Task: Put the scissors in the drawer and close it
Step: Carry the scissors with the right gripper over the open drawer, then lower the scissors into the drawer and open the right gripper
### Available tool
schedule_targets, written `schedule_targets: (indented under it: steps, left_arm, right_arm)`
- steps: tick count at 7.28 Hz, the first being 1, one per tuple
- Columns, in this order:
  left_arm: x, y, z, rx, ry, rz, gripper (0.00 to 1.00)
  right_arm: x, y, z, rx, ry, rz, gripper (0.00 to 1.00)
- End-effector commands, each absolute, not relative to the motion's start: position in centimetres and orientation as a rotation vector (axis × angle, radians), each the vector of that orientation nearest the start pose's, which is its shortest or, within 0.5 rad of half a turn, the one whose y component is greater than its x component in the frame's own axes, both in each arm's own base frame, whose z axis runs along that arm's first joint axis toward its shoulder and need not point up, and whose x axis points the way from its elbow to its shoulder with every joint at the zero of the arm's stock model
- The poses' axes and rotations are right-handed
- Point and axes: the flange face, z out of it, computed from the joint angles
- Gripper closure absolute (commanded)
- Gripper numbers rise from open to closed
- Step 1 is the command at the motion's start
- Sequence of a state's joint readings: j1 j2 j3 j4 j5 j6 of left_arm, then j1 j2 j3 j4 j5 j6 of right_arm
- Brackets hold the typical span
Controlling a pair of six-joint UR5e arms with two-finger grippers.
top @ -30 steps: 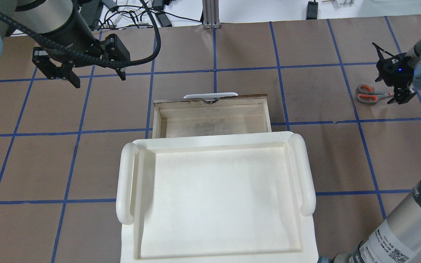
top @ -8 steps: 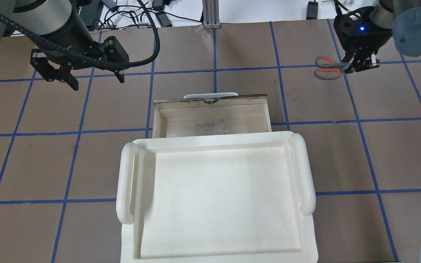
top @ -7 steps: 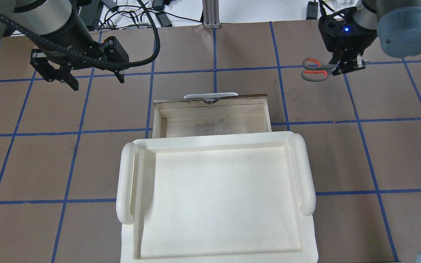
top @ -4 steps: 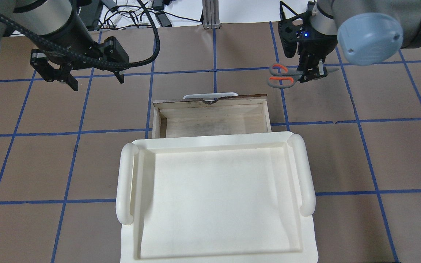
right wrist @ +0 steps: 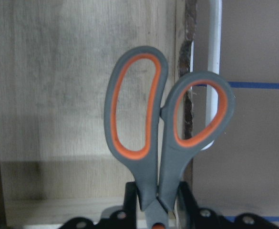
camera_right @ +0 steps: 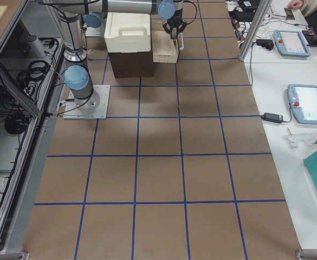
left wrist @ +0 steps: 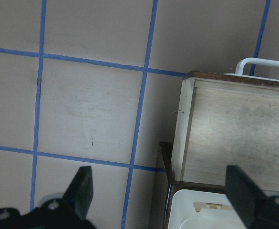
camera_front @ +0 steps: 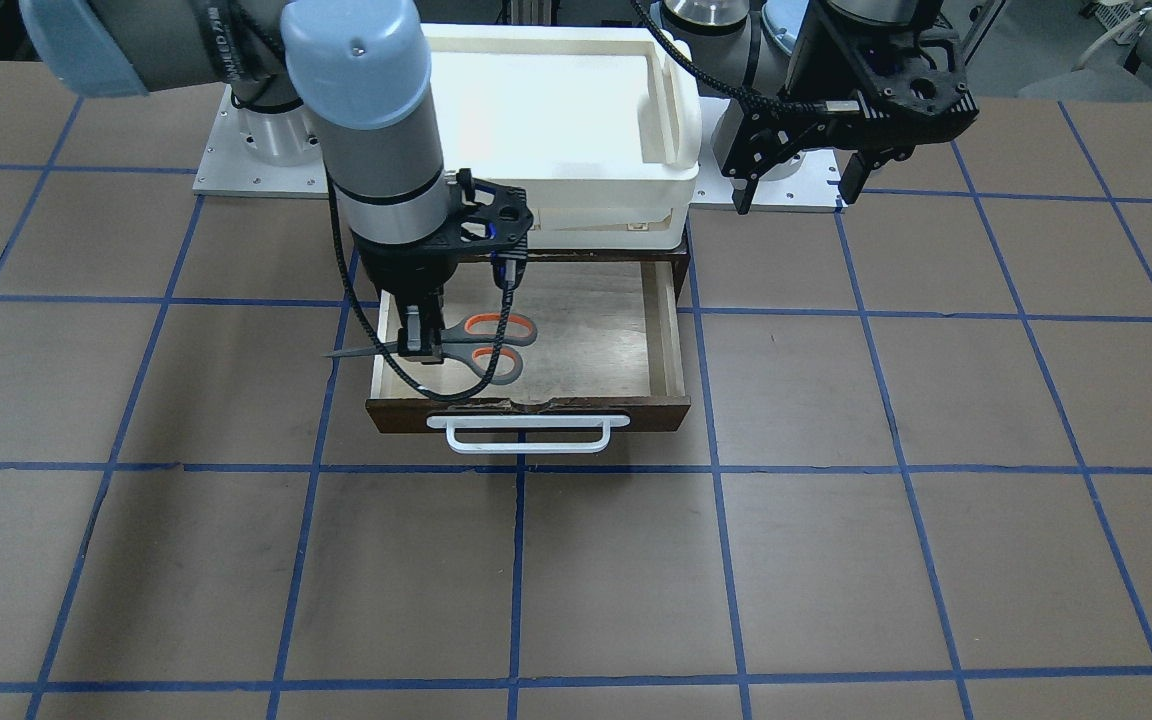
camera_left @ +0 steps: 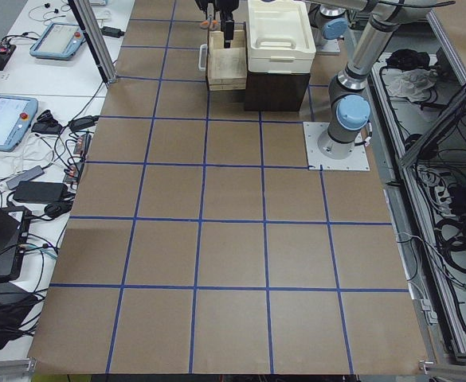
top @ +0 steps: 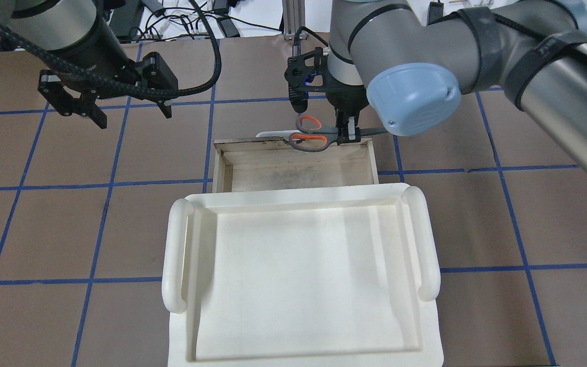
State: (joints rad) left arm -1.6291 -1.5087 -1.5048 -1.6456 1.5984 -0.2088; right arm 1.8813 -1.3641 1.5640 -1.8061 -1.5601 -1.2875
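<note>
While the drawer [camera_front: 671, 340] stands pulled out from under the white tray [top: 298, 199], the right gripper [camera_front: 421, 345] hangs over it, its fingers [right wrist: 131, 200] clamped on the scissors [camera_front: 481, 345] just past the grey-and-orange loops. The scissors lie level above the drawer's pale interior, close to the front edge and white bar handle [camera_front: 526, 435], with the blade tips poking out beyond one side wall. The left gripper [top: 134, 117] hovers above the table [camera_front: 836, 500] well off to the drawer's side, fingers spread wide and holding nothing.
</note>
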Motion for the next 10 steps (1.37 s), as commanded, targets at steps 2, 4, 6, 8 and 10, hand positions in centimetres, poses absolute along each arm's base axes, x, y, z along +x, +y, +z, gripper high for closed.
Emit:
schedule_targets:
  steps: [2,4,6,8,10]
  left_arm:
    - [-15.7,-45.3,54.6,-0.235,3.109,-0.075,0.0]
    - [-15.7,-45.3,54.6,-0.235,3.109,-0.077,0.0]
    - [-15.7,-45.3,54.6,-0.235,3.109,-0.075,0.0]
    - [-15.7,-45.3,54.6,-0.235,3.109,-0.075,0.0]
    - [-15.7,-45.3,54.6,-0.235,3.109,-0.072,0.0]
  right_arm:
    - [36.7,-49.0,37.3,-2.246,2.187,-0.046,1.0]
    - [38.0,-48.8,35.6,-2.239,2.192,-0.007,1.0]
    - [38.0,-48.8,35.2,-2.2,2.233,0.009,0.93]
    - [38.0,-48.7,35.4,-2.128,2.298,0.01,0.45]
    - [38.0,-48.7,35.9,-2.13,2.3,-0.008,0.0]
